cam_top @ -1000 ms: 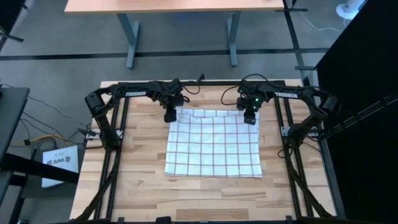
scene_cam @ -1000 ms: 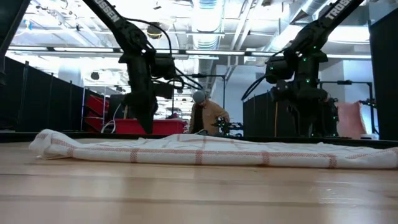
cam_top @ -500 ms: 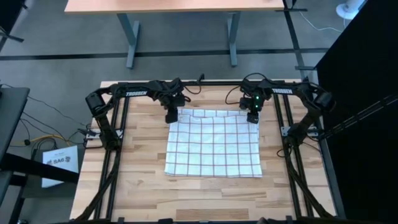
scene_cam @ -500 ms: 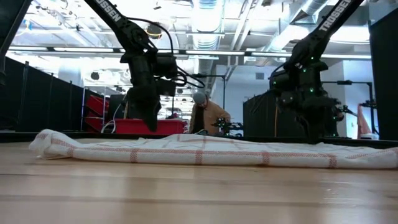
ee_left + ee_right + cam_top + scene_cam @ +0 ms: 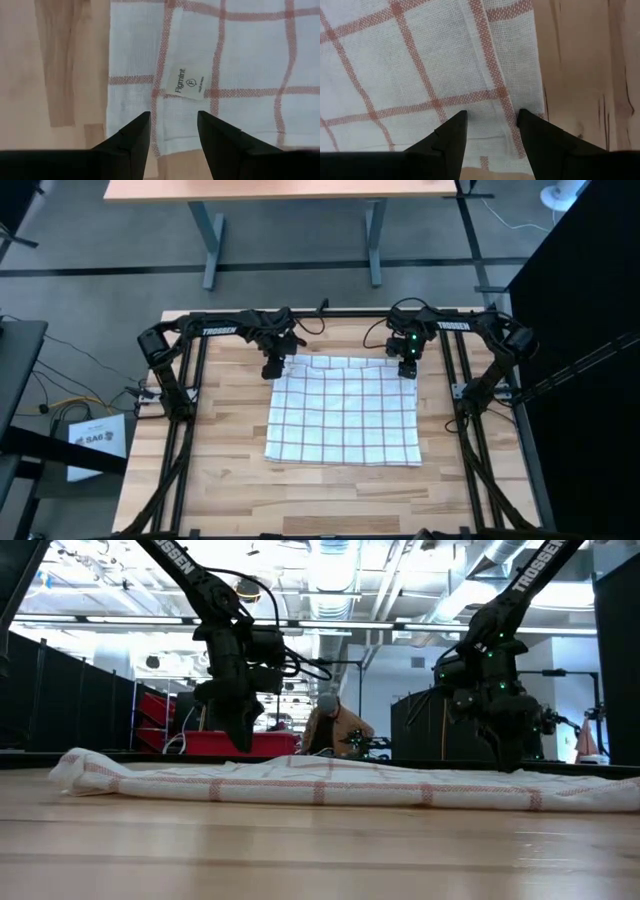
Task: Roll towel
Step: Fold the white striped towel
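Note:
The towel, white with a grid of reddish lines, lies spread flat on the wooden table, low and slightly rumpled in the low view. My left gripper is open over its far left corner. In the left wrist view the fingers straddle the far hem beside a small sewn label. My right gripper is open over the far right corner, low near the cloth. The left gripper hangs a little above the cloth. My right gripper points down at the towel's far right corner with its fingers apart over the hem. Whether the tips touch the cloth, I cannot tell.
Black arm frames stand along the table's left and right sides. Bare wood lies between the towel and the near edge. A person sits in the room beyond the far edge.
My right gripper has come down toward the towel's far right corner and shifted slightly toward the table's right edge. My left gripper has tipped a little at the far left corner. The towel has stayed flat.

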Available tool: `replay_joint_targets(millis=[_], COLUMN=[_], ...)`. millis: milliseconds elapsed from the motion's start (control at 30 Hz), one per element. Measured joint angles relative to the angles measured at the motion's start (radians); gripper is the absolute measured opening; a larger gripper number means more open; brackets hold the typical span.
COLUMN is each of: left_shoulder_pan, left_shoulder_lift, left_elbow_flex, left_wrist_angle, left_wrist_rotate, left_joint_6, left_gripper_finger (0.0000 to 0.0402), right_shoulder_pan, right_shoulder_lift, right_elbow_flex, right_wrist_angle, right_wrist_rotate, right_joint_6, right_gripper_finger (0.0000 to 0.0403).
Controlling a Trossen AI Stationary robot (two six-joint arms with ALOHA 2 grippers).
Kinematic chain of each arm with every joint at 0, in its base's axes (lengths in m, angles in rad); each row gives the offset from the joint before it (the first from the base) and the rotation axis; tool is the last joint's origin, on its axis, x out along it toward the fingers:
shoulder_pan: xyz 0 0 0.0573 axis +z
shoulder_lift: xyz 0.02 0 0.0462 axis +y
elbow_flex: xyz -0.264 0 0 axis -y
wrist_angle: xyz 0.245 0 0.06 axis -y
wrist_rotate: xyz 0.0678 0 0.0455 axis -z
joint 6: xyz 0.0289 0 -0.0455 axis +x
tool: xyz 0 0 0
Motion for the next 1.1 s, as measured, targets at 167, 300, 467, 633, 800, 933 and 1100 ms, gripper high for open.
replay_joint_targets(millis=[167, 300, 467, 633, 800, 933, 1100], left_shoulder_pan=[-0.007, -0.018, -0.023, -0.023, -0.023, -0.021, -0.018], left_shoulder_lift=[0.051, 0.085, 0.089, 0.088, 0.088, 0.088, 0.088], left_elbow_flex=[0.007, 0.018, 0.054, 0.093, 0.092, 0.093, 0.093], left_wrist_angle=[-0.007, -0.02, -0.037, -0.041, -0.06, -0.061, -0.054], left_wrist_rotate=[-0.031, -0.061, -0.064, -0.063, -0.064, -0.064, -0.064], left_joint_6=[-0.032, -0.048, -0.057, -0.061, -0.063, -0.063, -0.063], left_gripper_finger=[0.0148, 0.0148, 0.0148, 0.0148, 0.0148, 0.0148, 0.0148], right_shoulder_pan=[0.0, 0.0, 0.0, 0.0, 0.0, 0.0, 0.0], right_shoulder_lift=[0.0, 0.0, 0.0, 0.001, 0.001, 0.001, 0.001], right_elbow_flex=[0.0, 0.0, 0.0, -0.001, -0.001, -0.001, -0.002], right_wrist_angle=[-0.001, -0.002, -0.009, -0.029, -0.038, -0.039, -0.044], right_wrist_rotate=[0.0, 0.001, 0.001, 0.001, 0.001, 0.004, 0.004], right_joint_6=[0.002, 0.002, 0.003, 0.003, 0.002, -0.006, -0.011], right_gripper_finger=[0.0165, 0.0165, 0.0165, 0.0165, 0.0164, 0.0143, 0.0078])
